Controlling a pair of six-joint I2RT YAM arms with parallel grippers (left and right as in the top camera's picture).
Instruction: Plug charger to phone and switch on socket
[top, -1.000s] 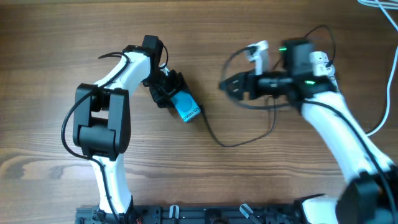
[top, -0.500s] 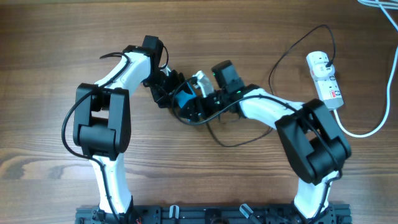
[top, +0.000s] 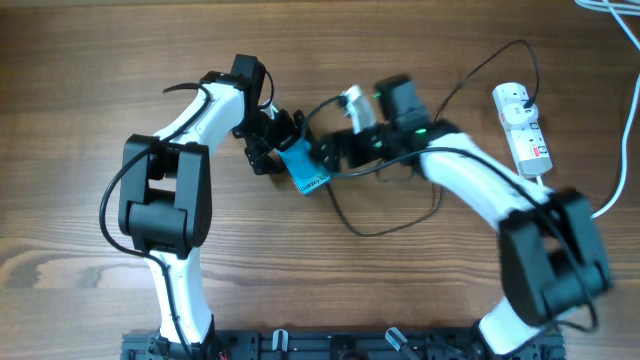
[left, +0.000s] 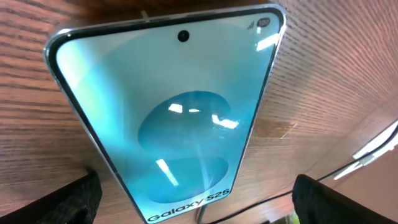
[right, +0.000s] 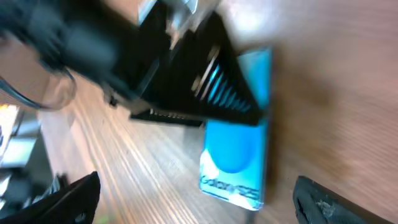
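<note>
The phone (top: 306, 170), cyan screen up, lies on the wooden table between both arms. In the left wrist view it (left: 180, 118) fills the frame, with "Galaxy S25" at its lower end. My left gripper (top: 283, 143) is open over the phone's upper end, its fingers (left: 199, 202) apart on either side and not touching it. My right gripper (top: 328, 152) is open just right of the phone; its view shows the phone (right: 239, 149) under the left gripper. The charger cable (top: 385, 228) loops from the phone's lower end to the socket (top: 522, 120); its connector (left: 201, 214) sits at the phone's edge.
The socket's thick white cord (top: 610, 205) runs off the right edge. Another white cord (top: 612, 15) crosses the top right corner. The black cable (top: 500, 55) also arcs over the table behind my right arm.
My right arm swung left from near the socket to the phone, then drew back a little to the right. The socket came into view. The phone shifted slightly.
</note>
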